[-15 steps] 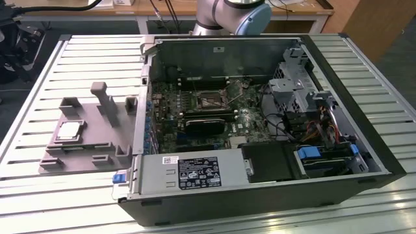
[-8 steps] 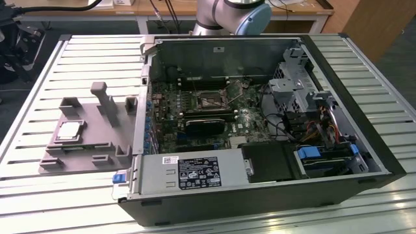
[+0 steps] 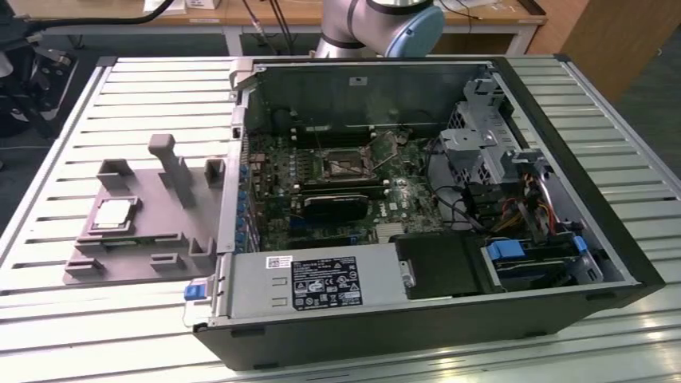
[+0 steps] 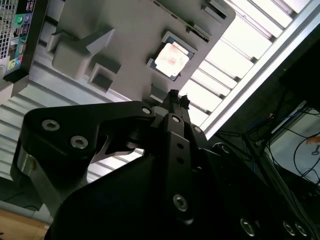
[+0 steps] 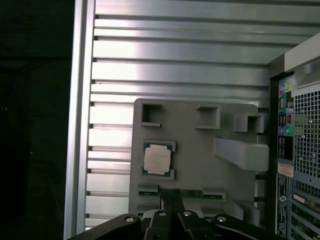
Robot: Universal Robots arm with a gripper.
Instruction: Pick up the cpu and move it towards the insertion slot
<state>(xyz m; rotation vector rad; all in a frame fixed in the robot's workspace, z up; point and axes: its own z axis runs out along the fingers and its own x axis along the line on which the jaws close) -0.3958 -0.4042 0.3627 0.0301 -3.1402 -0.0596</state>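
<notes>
Closest in, the gripper (image 5: pixel 172 197) has its fingers pressed together with nothing between them. It hangs over the gray fixture (image 5: pixel 200 165), near the cpu (image 5: pixel 157 160) but clear of it. In both wrist views the chip lies flat in its shallow pocket, silver top up, untouched.

Out to the exterior view: the fixture sits at the frame's left on the slatted table (image 3: pixel 64 319). The open computer case (image 3: pixel 553 263) fills the centre and right. The insertion slot (image 3: pixel 343 163) waits on the motherboard, upper centre of the frame, well apart from the chip.

I'd call this the approach to the pickup, with nothing lifted yet. The grasp calls for the fingers to part enough to straddle the chip and come down square on its thin edges, which offer little to grip.
</notes>
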